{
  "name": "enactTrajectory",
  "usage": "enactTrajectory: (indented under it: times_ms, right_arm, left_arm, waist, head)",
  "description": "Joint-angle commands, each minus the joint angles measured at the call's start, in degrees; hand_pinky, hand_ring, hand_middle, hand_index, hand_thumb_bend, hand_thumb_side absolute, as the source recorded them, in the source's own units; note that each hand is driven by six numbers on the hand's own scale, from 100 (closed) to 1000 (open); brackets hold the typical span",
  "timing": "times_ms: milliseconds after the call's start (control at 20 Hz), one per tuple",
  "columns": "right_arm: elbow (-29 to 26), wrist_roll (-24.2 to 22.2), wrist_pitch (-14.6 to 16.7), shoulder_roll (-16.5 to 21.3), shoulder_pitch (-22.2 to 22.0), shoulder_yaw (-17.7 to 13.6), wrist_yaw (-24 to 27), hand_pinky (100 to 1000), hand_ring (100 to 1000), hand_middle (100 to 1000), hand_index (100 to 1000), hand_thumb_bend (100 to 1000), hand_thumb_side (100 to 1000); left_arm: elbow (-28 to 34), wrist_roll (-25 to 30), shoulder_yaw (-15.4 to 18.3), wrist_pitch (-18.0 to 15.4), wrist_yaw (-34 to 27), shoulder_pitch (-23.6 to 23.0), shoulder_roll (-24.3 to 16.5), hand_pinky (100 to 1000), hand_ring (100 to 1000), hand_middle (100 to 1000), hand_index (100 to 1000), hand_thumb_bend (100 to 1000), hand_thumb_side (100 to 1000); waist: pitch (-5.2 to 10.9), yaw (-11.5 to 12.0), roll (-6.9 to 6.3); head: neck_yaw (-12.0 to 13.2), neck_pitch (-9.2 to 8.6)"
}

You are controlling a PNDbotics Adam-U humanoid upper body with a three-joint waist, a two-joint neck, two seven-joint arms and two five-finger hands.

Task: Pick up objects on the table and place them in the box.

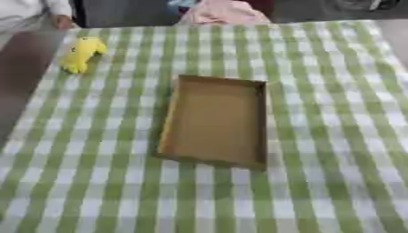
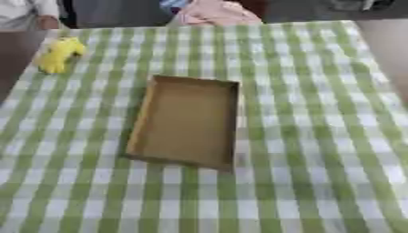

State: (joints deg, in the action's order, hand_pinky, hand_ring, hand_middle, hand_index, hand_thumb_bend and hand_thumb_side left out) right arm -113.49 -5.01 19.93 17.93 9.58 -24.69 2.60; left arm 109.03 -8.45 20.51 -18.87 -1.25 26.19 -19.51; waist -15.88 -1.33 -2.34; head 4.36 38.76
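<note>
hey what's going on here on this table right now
Nothing is being handled at this moment: neither robot hand shows in either view. A shallow cardboard box sits open in the middle of the green and white checked tablecloth, and nothing is visible inside it. A yellow soft toy lies near the far left corner of the table, well apart from the box, not yet picked up. Pink fabric shows beyond the far edge.

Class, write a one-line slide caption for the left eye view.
An empty cardboard box sits mid-table on a green checked cloth, with a yellow soft toy at the far left corner.
</note>
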Motion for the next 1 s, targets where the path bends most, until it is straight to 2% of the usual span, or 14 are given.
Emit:
enactTrajectory:
  times_ms: [50, 550, 850, 1000]
  right_arm:
    - [-1.1, -0.1, 0.1, 2.0, 0.5, -0.3, -0.3, 767, 675, 606, 842, 100, 838]
    - [-1.1, -0.1, 0.3, 2.6, 0.4, -0.2, -0.4, 767, 676, 606, 842, 100, 838]
    - [-1.1, -0.2, 0.4, 2.8, 0.3, -0.1, -0.5, 767, 675, 606, 842, 100, 838]
    - [-1.1, -0.3, 0.5, 2.8, 0.1, -0.1, -0.5, 767, 675, 605, 842, 100, 838]
  left_arm:
    - [-3.3, -0.6, 1.1, -2.3, 1.7, 1.6, -4.9, 366, 699, 748, 502, 305, 608]
    - [-21.9, -0.2, 0.4, -8.7, 8.4, 6.5, -16.2, 326, 728, 770, 485, 319, 610]
    - [-35.9, 0.8, -3.7, -12.5, 17.3, 13.4, -24.4, 313, 760, 794, 514, 367, 619]
    - [-44.4, 2.1, -6.4, -14.0, 21.4, 18.0, -27.2, 307, 776, 807, 522, 384, 662]
  waist:
    - [0.85, 0.0, -0.13]
    - [0.75, -0.3, -0.69]
    - [0.71, -0.4, -0.77]
    - [0.75, -0.6, -0.76]
  head:
    - [0.6, -0.37]
    - [0.7, -0.53]
    - [-0.3, -0.49]
    - [-1.0, -0.42]
